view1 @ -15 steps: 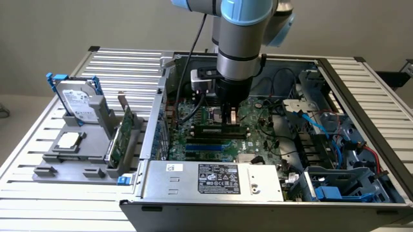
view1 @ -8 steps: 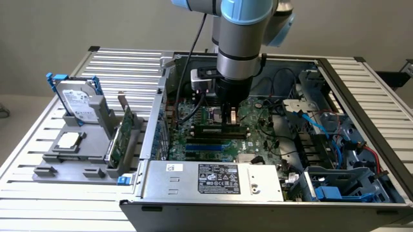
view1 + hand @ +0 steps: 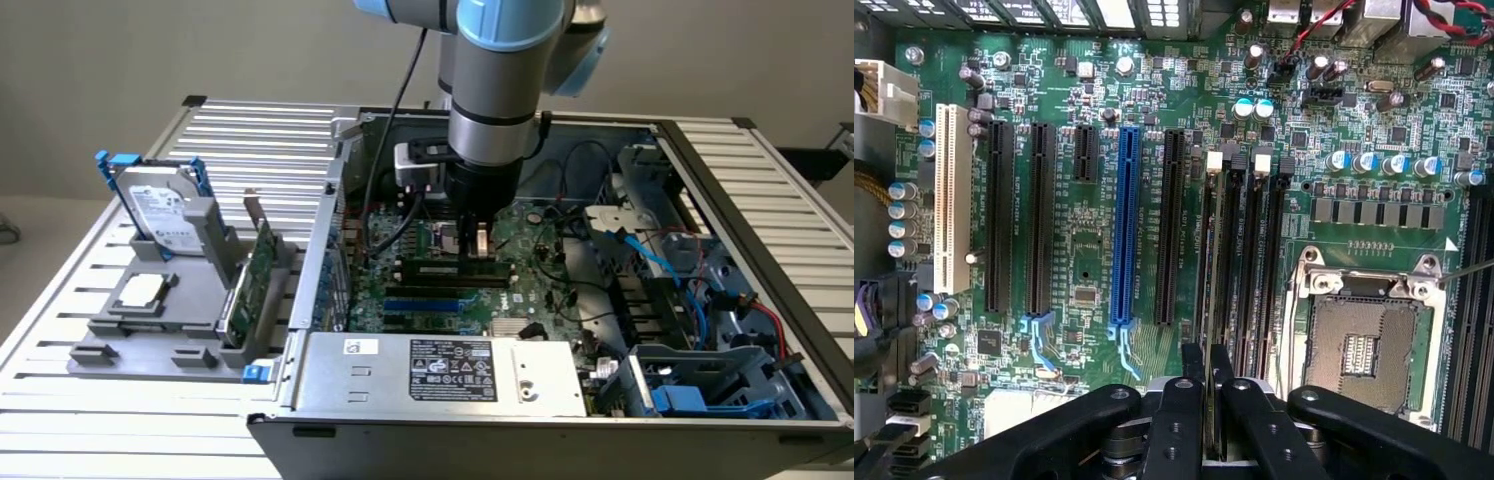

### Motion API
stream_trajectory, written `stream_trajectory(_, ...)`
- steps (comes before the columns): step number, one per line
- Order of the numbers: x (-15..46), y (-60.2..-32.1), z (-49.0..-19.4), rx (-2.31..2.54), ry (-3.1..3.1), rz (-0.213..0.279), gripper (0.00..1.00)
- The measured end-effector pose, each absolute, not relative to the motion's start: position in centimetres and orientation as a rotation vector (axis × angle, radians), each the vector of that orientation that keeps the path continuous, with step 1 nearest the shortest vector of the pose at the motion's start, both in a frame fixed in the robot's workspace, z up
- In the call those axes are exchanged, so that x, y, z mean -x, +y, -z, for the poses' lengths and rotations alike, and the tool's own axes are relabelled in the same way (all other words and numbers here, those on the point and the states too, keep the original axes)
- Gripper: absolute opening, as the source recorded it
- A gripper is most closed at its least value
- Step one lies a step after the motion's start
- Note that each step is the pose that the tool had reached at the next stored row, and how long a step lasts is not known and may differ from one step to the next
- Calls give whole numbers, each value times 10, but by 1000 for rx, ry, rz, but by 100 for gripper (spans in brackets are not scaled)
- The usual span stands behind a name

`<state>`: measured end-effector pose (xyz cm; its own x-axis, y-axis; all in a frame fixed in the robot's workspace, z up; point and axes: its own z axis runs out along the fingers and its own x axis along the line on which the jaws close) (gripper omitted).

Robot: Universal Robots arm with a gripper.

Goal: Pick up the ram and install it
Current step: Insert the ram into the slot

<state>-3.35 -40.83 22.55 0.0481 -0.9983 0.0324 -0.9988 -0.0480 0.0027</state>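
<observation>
One hard drive [image 3: 160, 212] was seen upright, one processor chip [image 3: 140, 291] laid flat and one expansion card [image 3: 256, 280] stood on edge in the gray fixture [image 3: 134, 328] on the exterior view's left. Their labels could not be read. Further right, inside the open case [image 3: 320, 300], the ram [image 3: 441, 268] was clamped by the gripper [image 3: 470, 250], lined up at four memory slots [image 3: 1269, 260].
</observation>
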Motion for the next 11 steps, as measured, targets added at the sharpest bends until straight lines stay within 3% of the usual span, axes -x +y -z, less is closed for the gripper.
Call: stream_trajectory(11, 33, -408, -225, -2254, -2148, -39, 14)
